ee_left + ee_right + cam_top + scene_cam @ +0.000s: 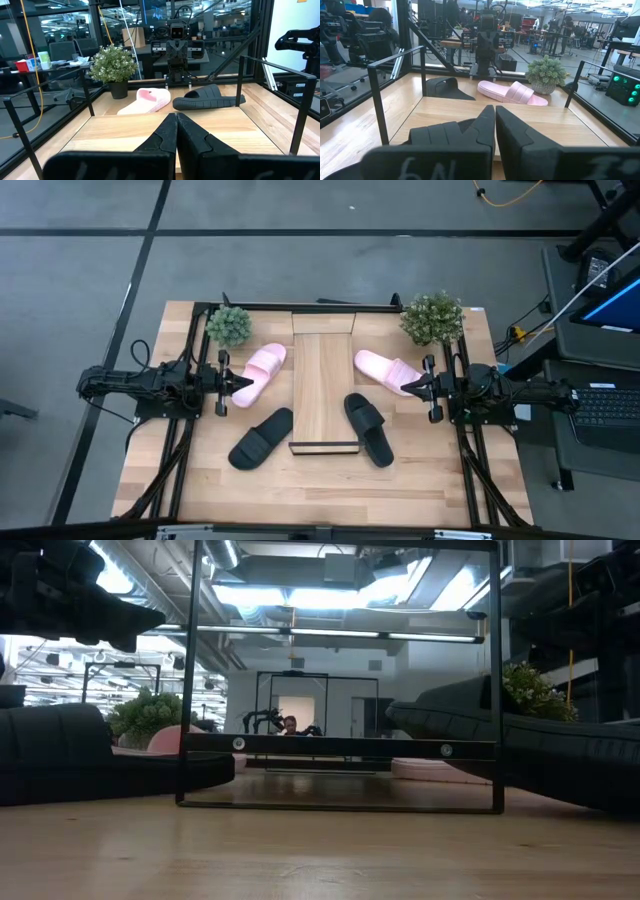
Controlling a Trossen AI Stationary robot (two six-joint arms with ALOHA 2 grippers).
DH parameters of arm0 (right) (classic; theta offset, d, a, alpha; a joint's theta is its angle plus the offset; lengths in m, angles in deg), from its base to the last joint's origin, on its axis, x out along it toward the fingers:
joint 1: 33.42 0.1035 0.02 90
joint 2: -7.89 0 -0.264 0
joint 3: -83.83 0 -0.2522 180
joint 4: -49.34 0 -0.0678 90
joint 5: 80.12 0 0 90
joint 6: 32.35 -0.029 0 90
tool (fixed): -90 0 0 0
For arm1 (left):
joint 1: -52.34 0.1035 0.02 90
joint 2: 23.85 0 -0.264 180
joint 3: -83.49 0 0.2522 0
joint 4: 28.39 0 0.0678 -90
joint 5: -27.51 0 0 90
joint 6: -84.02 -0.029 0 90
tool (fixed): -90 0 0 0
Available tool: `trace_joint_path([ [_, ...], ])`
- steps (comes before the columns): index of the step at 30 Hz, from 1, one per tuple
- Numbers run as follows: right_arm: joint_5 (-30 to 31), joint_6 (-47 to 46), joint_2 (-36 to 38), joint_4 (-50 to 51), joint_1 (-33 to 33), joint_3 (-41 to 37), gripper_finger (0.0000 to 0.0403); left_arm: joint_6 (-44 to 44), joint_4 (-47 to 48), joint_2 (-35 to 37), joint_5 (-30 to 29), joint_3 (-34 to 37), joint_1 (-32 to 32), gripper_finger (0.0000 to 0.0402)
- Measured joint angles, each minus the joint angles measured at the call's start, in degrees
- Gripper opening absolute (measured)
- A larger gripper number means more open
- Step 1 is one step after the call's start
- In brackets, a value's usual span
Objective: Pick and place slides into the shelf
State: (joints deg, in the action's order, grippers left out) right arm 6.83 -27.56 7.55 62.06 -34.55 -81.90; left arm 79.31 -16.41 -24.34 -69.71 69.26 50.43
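Observation:
The shelf [323, 390], a long light-wood board with a dark front lip [340, 747], lies along the table's middle. Two pale pink slides rest sole-down on the table, one on the shelf's left [262, 370] and one on its right [388, 370]. Two black slides [262, 438] [368, 428] lie nearer the front edge on either side of the shelf. My left gripper [250, 384] is shut and points level at the shelf, its tips above the left pink slide. My right gripper [405, 387] is shut too, level above the right pink slide's edge. The left wrist view shows the right pink slide [147, 100] and the right black slide [210, 97].
Two small potted plants stand at the far corners, left [229, 325] and right [432, 317]. A black metal frame [190, 360] runs around the table's edges. Bare wood [320, 490] lies between the shelf's lip and the near edge.

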Motion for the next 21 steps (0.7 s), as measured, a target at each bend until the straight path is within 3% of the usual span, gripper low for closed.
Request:
trace_joint_path([
  [8,0.0,1.9,0.0,-0.6,0.0,0.0,0.0019,-0.4,-0.1,0.0,0.0,0.0,0.0,0.0],
  [21,0.0,-4.5,0.0,-1.4,0.0,0.0,0.0019,-1.7,-0.7,0.0,-1.2,0.0,0.0,0.0],
])
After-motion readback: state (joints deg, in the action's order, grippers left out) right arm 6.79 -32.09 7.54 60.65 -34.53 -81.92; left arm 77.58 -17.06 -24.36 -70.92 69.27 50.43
